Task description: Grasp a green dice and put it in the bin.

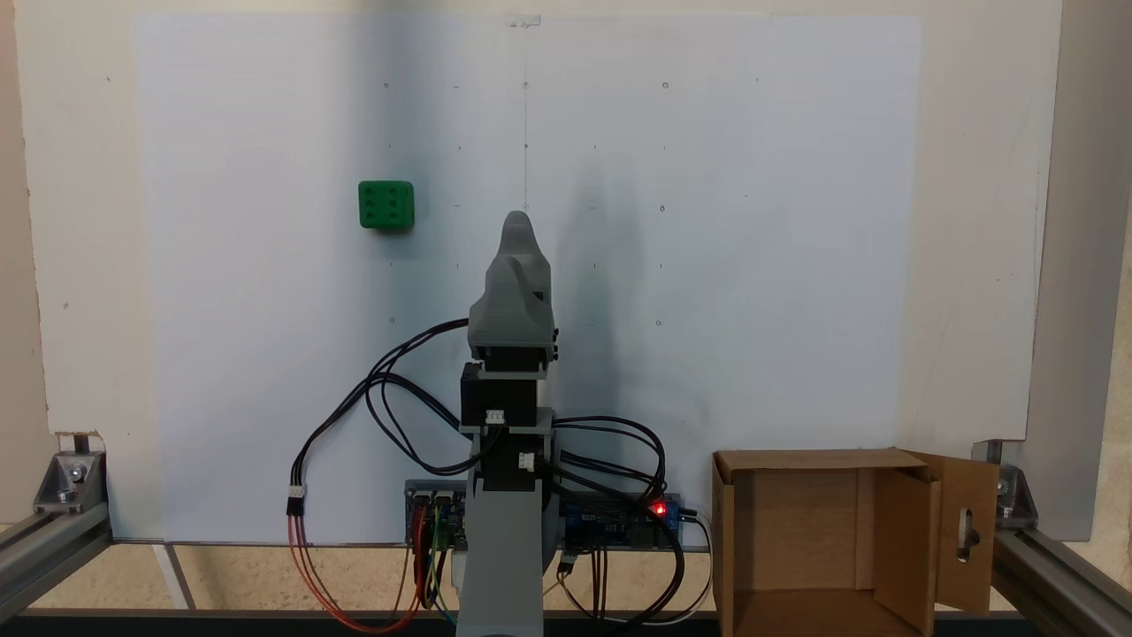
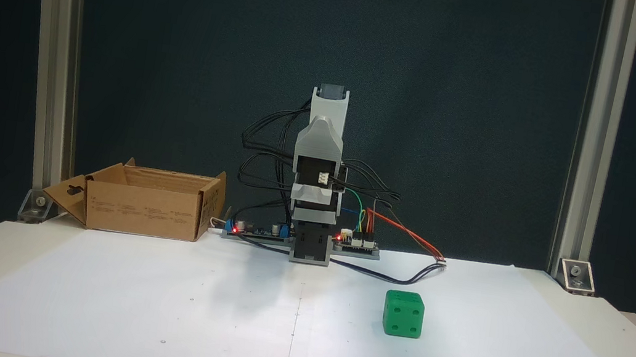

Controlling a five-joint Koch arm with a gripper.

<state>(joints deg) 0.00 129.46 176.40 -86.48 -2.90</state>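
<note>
The green dice (image 1: 386, 205) (image 2: 403, 314) lies alone on the white sheet, out in front of the arm. It sits to the left of the arm in one fixed view and to the right in the other. The bin (image 1: 800, 531) (image 2: 142, 210) is an open cardboard box beside the arm's base, with a slotted flap (image 1: 967, 531) folded outward. The arm is folded up over its base, and my gripper (image 1: 518, 221) (image 2: 316, 194) is tucked in, well short of the dice. Its jaws lie one behind the other, so their state does not show.
Circuit boards (image 1: 619, 518) (image 2: 355, 243) with red lights and looping cables (image 1: 389, 389) surround the base. Aluminium frame posts (image 2: 53, 73) (image 2: 587, 148) stand at the table's corners. The white sheet (image 1: 752, 265) covers most of the table.
</note>
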